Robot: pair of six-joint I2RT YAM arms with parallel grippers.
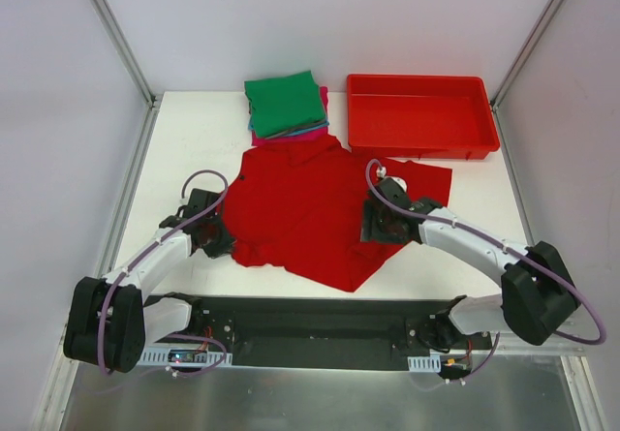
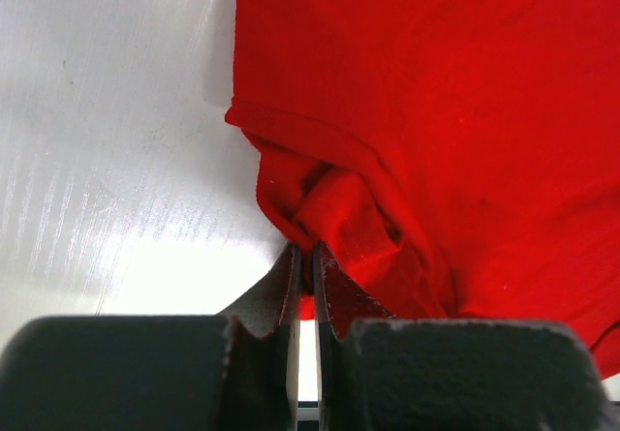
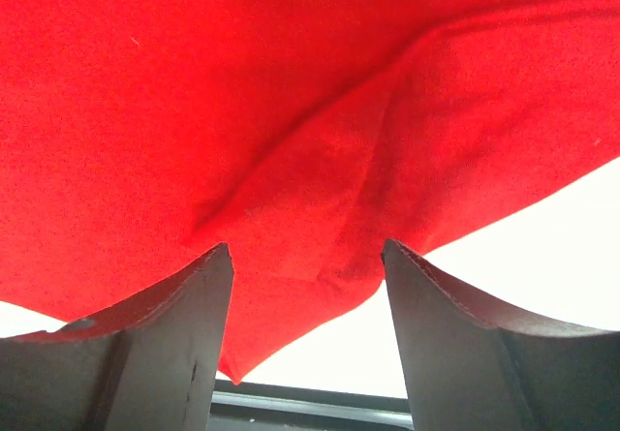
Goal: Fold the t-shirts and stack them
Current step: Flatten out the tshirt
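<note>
Roughly in the middle of the white table lies the red shirt, spread out but rumpled, with one corner reaching towards the near edge and its collar end pointing at the far side. The left gripper sits at the shirt's left edge. In the left wrist view the left gripper has its fingers drawn almost together, pinching a bunched fold of the shirt's hemmed edge just above the table top. The right gripper rests over the right part of the shirt, close to the sleeve. In the right wrist view the right gripper stands wide, its fingers well apart with creased red cloth lying between and beyond them, and nothing is clamped. At the far side of the table, just beyond the collar, sits the stack of folded shirts, a green shirt on top and teal and pink edges showing beneath it. Just beside the stack, to its right, stands a red bin, whose near wall almost touches the red shirt's right sleeve.
</note>
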